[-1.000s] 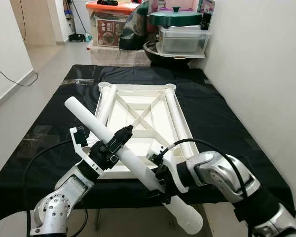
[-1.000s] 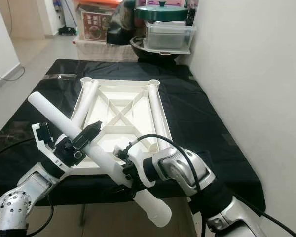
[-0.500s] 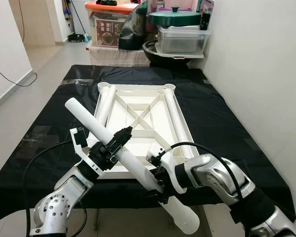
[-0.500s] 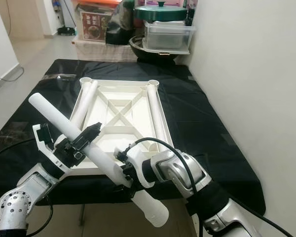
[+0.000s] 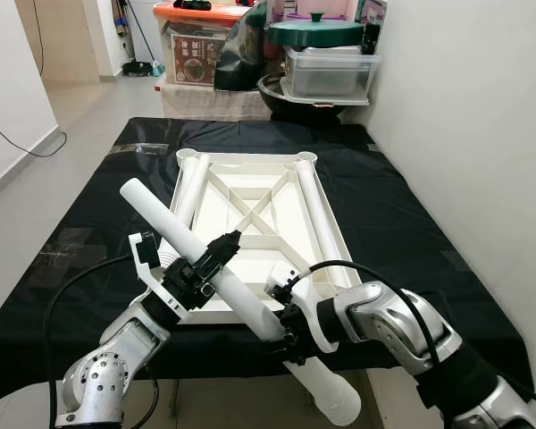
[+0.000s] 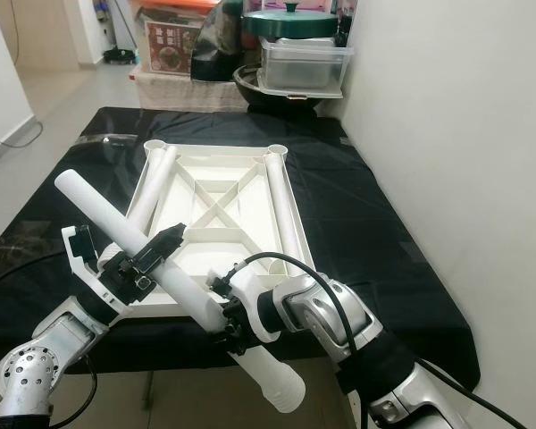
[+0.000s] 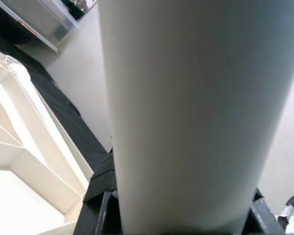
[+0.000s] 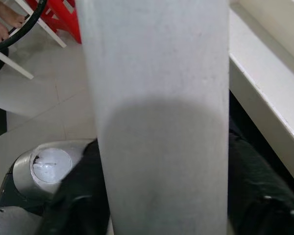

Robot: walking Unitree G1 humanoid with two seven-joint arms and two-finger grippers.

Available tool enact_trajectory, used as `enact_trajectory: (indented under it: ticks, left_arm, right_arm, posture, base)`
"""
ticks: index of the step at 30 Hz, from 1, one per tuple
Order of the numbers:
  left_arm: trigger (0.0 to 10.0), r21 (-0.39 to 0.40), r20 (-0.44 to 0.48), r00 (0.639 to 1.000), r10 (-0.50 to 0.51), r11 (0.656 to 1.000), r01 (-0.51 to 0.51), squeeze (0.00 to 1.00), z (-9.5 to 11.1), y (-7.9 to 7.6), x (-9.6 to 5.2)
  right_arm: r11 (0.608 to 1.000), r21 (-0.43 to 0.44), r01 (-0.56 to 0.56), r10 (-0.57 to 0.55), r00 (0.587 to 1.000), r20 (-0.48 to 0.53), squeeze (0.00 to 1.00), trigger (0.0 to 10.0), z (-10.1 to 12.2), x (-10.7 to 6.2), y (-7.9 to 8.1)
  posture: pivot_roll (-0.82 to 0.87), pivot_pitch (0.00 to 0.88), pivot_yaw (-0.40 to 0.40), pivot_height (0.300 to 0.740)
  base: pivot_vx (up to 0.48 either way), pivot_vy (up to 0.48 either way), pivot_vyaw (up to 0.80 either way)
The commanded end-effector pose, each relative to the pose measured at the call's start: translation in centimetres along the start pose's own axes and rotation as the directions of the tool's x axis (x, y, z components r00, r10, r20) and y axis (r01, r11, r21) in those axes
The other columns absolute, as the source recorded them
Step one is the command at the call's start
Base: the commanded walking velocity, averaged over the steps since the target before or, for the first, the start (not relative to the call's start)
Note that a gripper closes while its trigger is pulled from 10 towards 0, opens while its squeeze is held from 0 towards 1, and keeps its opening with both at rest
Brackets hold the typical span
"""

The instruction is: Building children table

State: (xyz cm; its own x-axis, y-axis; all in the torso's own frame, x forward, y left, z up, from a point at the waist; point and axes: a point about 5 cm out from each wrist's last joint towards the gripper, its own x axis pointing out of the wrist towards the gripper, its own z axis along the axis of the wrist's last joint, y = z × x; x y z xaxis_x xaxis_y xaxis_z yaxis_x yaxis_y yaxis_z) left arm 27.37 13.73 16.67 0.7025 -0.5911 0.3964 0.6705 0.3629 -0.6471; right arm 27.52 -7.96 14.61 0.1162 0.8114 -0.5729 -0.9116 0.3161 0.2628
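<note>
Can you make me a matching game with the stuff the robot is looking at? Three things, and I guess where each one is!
Things:
1. white table leg
2. white tabletop
3. green pot lid

Places:
A. lying upside down on the black cloth
B. on the clear box against the far wall
C. held slanted by the left hand and the right hand

Pairs: 1-C, 2-A, 3-B

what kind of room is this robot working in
Probably a home storage corner: tiled floor, clear plastic storage bins stacked by the wall, a green-lidded pot, and a black-covered table used as a workbench.
</note>
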Motion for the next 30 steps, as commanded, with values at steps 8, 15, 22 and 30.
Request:
enact_trajectory:
  ticks: [8, 15, 22, 30]
  left_arm:
    - [0.0, -0.024, 0.027, 0.995, -0.095, 0.995, 0.096, 0.0, -0.1, -1.0, 1.3]
    - [0.0, -0.004, 0.03, 0.995, -0.091, 0.996, 0.092, 0.0, 0.1, -1.0, 1.5]
    - [10.0, 0.082, 0.021, 0.998, -0.061, 0.995, 0.059, 1.0, 0.5, -0.7, 1.8]
    - [10.0, 0.099, 0.047, 0.997, -0.056, 0.994, 0.051, 1.0, 1.0, -0.7, 1.6]
  right_arm:
    - [1.0, 0.02, -0.017, 0.017, 1.0, 0.0, 0.0, 0.0, -0.7, 0.5, 0.2]
    - [1.0, 0.024, -0.016, 0.016, 1.0, 0.013, 0.0, 0.0, -0.6, 0.4, 0.2]
    - [0.999, 0.031, -0.013, 0.012, 0.999, 0.033, 0.0, 0.0, -0.5, 0.3, 0.1]
    - [0.998, 0.056, 0.001, -0.005, 0.998, 0.068, 0.0, 0.0, -0.3, -0.2, -0.1]
  posture:
    - [0.03, 0.0, -0.09, 0.74]
    - [0.03, 0.0, -0.089, 0.74]
    - [0.03, 0.0, -0.088, 0.74]
    - [0.03, 0.0, -0.087, 0.74]
  base:
    - [0.0, 0.0, 0.0]
    - [0.0, 0.0, 0.0]
    - [0.0, 0.0, 0.0]
    - [0.0, 0.0, 0.0]
